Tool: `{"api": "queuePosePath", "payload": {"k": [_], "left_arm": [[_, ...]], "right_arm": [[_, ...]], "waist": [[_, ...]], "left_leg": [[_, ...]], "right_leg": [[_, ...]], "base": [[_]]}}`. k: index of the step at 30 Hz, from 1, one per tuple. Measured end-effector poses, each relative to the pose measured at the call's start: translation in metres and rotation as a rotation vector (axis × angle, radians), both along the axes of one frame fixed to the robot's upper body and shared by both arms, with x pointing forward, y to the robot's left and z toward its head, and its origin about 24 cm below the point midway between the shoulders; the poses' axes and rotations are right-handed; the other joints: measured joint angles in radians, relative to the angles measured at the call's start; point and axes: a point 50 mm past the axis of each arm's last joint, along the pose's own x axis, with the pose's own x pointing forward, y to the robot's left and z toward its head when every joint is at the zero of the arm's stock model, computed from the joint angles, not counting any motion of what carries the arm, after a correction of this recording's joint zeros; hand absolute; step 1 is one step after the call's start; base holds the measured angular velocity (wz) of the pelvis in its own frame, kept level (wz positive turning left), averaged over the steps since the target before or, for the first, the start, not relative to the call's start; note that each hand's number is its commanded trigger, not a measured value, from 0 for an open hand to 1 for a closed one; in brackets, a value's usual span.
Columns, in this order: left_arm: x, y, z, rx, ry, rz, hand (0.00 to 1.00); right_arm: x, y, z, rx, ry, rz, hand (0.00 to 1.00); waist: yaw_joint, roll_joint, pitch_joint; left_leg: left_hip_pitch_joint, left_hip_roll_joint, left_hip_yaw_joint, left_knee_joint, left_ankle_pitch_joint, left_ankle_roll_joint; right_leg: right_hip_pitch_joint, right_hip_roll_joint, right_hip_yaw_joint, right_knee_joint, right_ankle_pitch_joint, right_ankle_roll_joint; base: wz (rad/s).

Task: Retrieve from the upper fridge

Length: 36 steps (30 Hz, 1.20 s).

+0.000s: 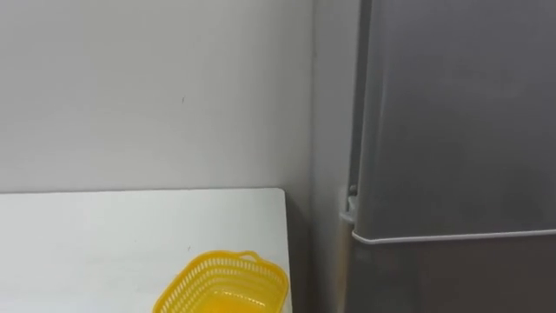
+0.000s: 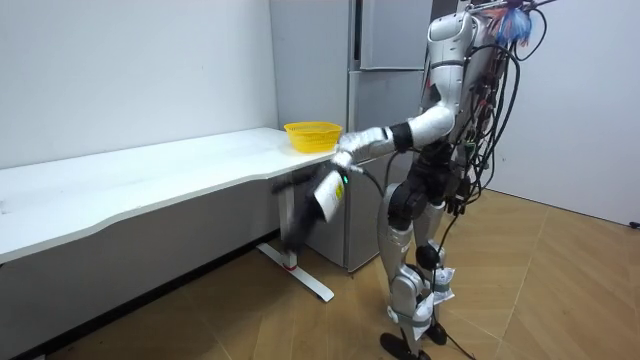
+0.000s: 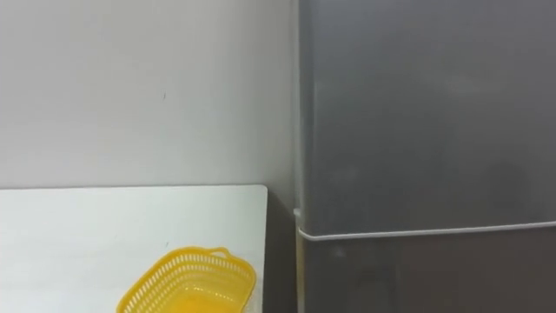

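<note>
The grey fridge stands right in front of me with its upper door (image 1: 452, 113) and lower door (image 1: 452, 278) both closed, a pale seam between them. In the room view I stand upright facing the fridge (image 2: 385, 40). My left arm reaches out to the room view's left. My left hand (image 2: 347, 155) is at the end of the white table, just below the yellow basket (image 2: 312, 130), and is open.
A long white table (image 1: 104, 243) runs along the wall at my left, its end close to the fridge's side. The yellow mesh basket (image 1: 200, 265) sits near that end. Wooden floor lies behind me.
</note>
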Motion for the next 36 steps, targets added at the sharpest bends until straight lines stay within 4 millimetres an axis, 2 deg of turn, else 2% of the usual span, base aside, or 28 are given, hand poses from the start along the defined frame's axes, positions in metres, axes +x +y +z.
{"api": "queuePosePath", "payload": {"k": [1, 2, 3, 5, 10, 14, 16, 19, 24, 26, 28, 31, 36], "left_arm": [[0.006, 0.003, 0.016, 0.093, -0.007, -0.018, 0.0], [0.01, 0.003, 0.025, 0.139, -0.015, -0.026, 0.0], [0.018, 0.003, 0.043, 0.223, -0.05, -0.04, 0.0], [0.028, -0.001, 0.075, 0.383, -0.098, -0.07, 0.0], [0.044, -0.012, 0.123, 0.634, -0.181, -0.15, 0.0], [0.052, -0.026, 0.152, 0.747, -0.287, -0.252, 0.0], [0.057, -0.034, 0.159, 0.777, -0.32, -0.341, 0.0], [0.069, -0.048, 0.163, 0.792, -0.343, -0.507, 0.0], [0.09, -0.077, 0.172, 0.809, -0.41, -0.78, 0.0], [0.1, -0.095, 0.177, 0.827, -0.46, -0.931, 0.0], [0.107, -0.109, 0.176, 0.824, -0.473, -1.059, 0.0], [0.122, -0.133, 0.171, 0.78, -0.482, -1.271, 0.0], [0.134, -0.16, 0.168, 0.731, -0.527, -1.522, 0.0]], "right_arm": [[0.0, 0.001, 0.0, 0.001, -0.007, 0.002, 0.0], [0.001, 0.001, 0.0, 0.002, -0.01, 0.003, 0.0], [0.0, 0.002, -0.001, 0.003, -0.009, 0.008, 0.0], [-0.003, 0.002, -0.001, 0.0, -0.001, 0.007, 0.0], [-0.004, 0.003, -0.001, 0.014, 0.007, 0.005, 0.0], [-0.006, 0.004, -0.001, 0.037, 0.016, 0.002, 0.0], [-0.006, 0.005, -0.002, 0.054, 0.018, 0.0, 0.0], [0.003, 0.006, -0.002, 0.084, 0.003, 0.022, 0.0], [0.012, 0.008, -0.003, 0.124, -0.003, 0.039, 0.0], [0.015, 0.009, -0.004, 0.132, 0.005, 0.043, 0.0], [0.018, 0.01, -0.004, 0.136, -0.001, 0.046, 0.0], [0.019, 0.01, -0.004, 0.135, 0.004, 0.067, 0.0], [0.022, 0.01, -0.004, 0.147, 0.012, 0.112, 0.0]], "waist": [[-0.001, -0.006, 0.0048], [0.001, -0.001, 0.0019], [-0.002, 0.001, 0.0012], [-0.002, 0.001, 0.0069], [-0.005, 0.008, 0.0138], [-0.033, 0.009, 0.0168], [-0.036, 0.011, 0.0191], [-0.044, 0.012, 0.0219], [-0.082, 0.003, 0.0267], [-0.102, -0.003, 0.0267], [-0.112, -0.004, 0.0268], [-0.123, -0.004, 0.0323], [-0.15, -0.002, 0.0313]], "left_leg": [[0.0, -0.001, -0.006, -0.001, 0.0, 0.0], [0.0, -0.001, -0.009, 0.0, 0.0, 0.0], [0.0, -0.002, -0.017, 0.0, 0.0, 0.0], [0.0, -0.003, -0.017, 0.0, 0.0, 0.0], [-0.002, -0.002, -0.018, -0.002, 0.0, 0.001], [-0.005, -0.008, -0.045, 0.002, 0.0, 0.001], [-0.005, -0.007, -0.045, 0.002, 0.0, 0.001], [-0.01, -0.007, -0.045, 0.005, 0.0, 0.001], [-0.023, -0.007, -0.047, 0.019, 0.0, 0.001], [-0.023, -0.008, -0.05, 0.019, 0.0, 0.001], [-0.025, -0.008, -0.05, 0.021, 0.0, 0.001], [-0.025, -0.007, -0.045, 0.029, 0.0, 0.001], [-0.028, -0.006, -0.039, 0.029, 0.0, 0.001]], "right_leg": [[0.0, 0.001, 0.001, 0.0, 0.0, 0.0], [0.0, 0.001, 0.0, 0.0, 0.0, 0.0], [0.0, 0.001, 0.001, -0.001, 0.0, 0.0], [-0.001, 0.002, 0.003, -0.002, 0.0, 0.0], [-0.001, 0.002, 0.001, -0.005, 0.0, 0.0], [0.009, 0.001, -0.01, -0.018, 0.001, 0.0], [0.009, 0.001, -0.01, -0.019, 0.001, 0.0], [0.004, 0.001, -0.009, -0.018, 0.001, 0.0], [0.001, -0.002, -0.017, -0.018, 0.001, 0.001], [0.002, -0.002, -0.017, -0.019, 0.001, 0.001], [0.0, -0.002, -0.016, -0.019, 0.001, 0.001], [-0.003, -0.002, -0.009, -0.017, 0.001, 0.0], [-0.01, 0.001, 0.003, -0.017, 0.001, 0.0]], "base": [[0.0], [0.0], [0.0], [-0.04], [0.01], [0.12], [0.02], [0.0], [0.04], [0.0], [-0.02], [-0.06], [-0.08]]}}
